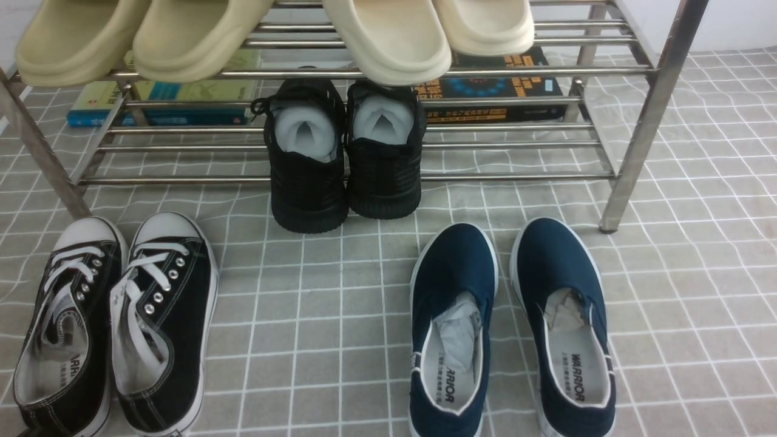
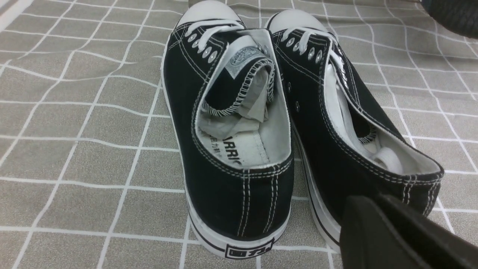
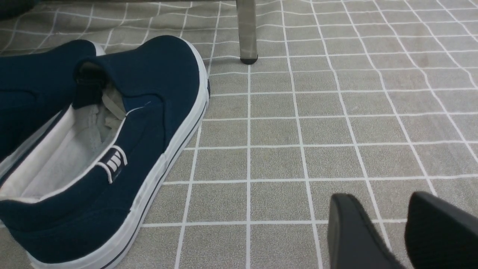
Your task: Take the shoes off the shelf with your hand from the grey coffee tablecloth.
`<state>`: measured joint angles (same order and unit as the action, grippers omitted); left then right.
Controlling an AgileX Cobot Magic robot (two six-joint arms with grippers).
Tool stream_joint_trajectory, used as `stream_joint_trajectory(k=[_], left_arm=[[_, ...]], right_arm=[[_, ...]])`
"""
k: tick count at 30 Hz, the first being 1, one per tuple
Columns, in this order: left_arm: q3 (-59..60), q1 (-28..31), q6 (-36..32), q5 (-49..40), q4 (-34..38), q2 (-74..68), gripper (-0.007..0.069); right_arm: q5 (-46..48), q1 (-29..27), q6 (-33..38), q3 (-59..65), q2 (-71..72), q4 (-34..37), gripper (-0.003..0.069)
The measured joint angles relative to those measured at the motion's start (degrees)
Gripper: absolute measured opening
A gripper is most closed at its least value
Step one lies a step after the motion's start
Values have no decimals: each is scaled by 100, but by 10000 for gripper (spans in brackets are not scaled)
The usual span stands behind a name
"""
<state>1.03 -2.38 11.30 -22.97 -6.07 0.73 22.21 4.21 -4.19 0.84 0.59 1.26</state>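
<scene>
Left hand (image 2: 396,239) matte black, flat angular fingers, right hand (image 3: 401,231) black w/ two rounded fingers

Sneaker heels (image 1: 91,419) cut off below

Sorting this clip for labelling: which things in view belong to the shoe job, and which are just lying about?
Belongs to the job:
- black lace-up sneakers, on the cloth
- steel shelf
- grey grid tablecloth
- left claw, shut behind the sneakers' heels

Just lying about:
- navy slip-ons
- all-black sneakers, on the lower tier
- beige slippers, on the top tier
- books
</scene>
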Motion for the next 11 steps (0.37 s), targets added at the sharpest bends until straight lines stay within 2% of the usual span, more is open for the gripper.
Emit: stream_joint_trajectory(k=[11], left_arm=[[1,0,0,6,0,0,62]], right_arm=[[0,0,0,0,0,0,239]])
